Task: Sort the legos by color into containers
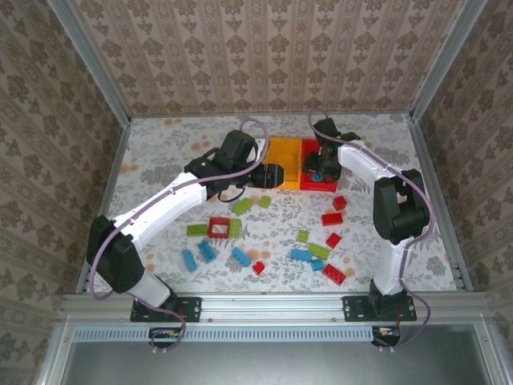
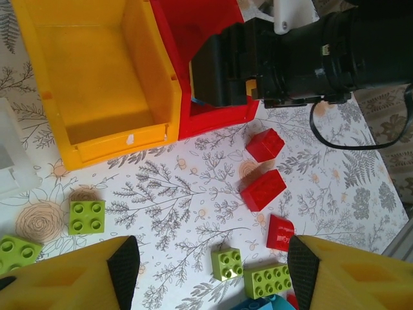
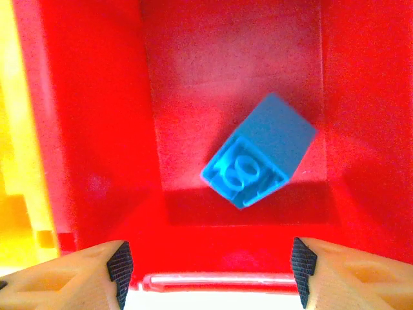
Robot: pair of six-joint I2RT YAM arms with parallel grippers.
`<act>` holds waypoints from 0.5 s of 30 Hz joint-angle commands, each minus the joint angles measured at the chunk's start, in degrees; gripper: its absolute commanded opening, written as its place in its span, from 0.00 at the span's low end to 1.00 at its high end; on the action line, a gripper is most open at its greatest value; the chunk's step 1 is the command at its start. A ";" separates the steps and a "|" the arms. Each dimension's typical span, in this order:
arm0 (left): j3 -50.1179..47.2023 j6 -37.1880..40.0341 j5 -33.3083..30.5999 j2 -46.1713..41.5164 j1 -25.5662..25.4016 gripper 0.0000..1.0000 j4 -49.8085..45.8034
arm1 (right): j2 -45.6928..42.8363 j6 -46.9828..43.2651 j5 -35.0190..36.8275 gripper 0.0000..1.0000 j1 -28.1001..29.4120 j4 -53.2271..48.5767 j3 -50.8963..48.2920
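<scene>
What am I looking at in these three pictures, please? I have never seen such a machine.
Two robot arms are bolted at a table's near edge. One picture is from above; the other two are from a camera on each wrist. The right gripper hangs over the red bin, jaws open, with a blue brick inside the bin below them. The left gripper, also open and holding nothing, is near the yellow bin. Red, blue and green bricks lie loose on the table.

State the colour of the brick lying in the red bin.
Blue brick, clearest in the right wrist view.
</scene>
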 commanded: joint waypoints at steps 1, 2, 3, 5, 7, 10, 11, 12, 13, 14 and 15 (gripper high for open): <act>1.70 1.47 -3.52 -2.02 0.26 0.65 -4.21 | -5.54 1.01 0.23 0.68 0.69 -2.10 -0.03; 1.21 0.75 -5.41 -2.67 0.67 0.65 -6.42 | -7.15 0.78 0.31 0.67 1.15 -1.58 -0.87; 0.56 -0.28 -7.05 -3.42 1.39 0.65 -8.22 | -8.80 0.50 0.32 0.66 1.86 -0.65 -1.94; -2.17 -3.73 -9.65 -5.44 3.61 0.64 -13.64 | -13.07 -1.30 -0.28 0.65 4.57 3.36 -5.99; -6.02 -6.41 -11.28 -7.78 5.74 0.63 -17.32 | -17.54 -4.63 -0.83 0.65 8.97 8.38 -10.98; -12.12 -7.36 -10.92 -10.51 9.38 0.61 -21.06 | -23.40 -9.01 -8.76 0.65 15.77 20.21 -20.39; -13.59 -6.58 -10.57 -10.95 10.41 0.60 -21.94 | -24.52 -9.42 -11.51 0.65 17.83 22.85 -22.92; -14.65 -5.59 -10.49 -11.10 11.21 0.58 -22.76 | -25.01 -9.55 -13.54 0.65 19.69 24.29 -24.31; -15.59 -4.44 -10.57 -10.87 12.02 0.56 -23.80 | -25.33 -9.72 -15.34 0.65 21.32 25.55 -25.93; -16.43 -3.14 -10.57 -10.51 12.81 0.53 -24.39 | -25.55 -9.92 -16.53 0.65 23.21 26.34 -27.18; -17.34 -1.84 -10.51 -9.93 13.58 0.50 -24.82 | -25.70 -9.92 -17.11 0.65 24.60 26.94 -28.08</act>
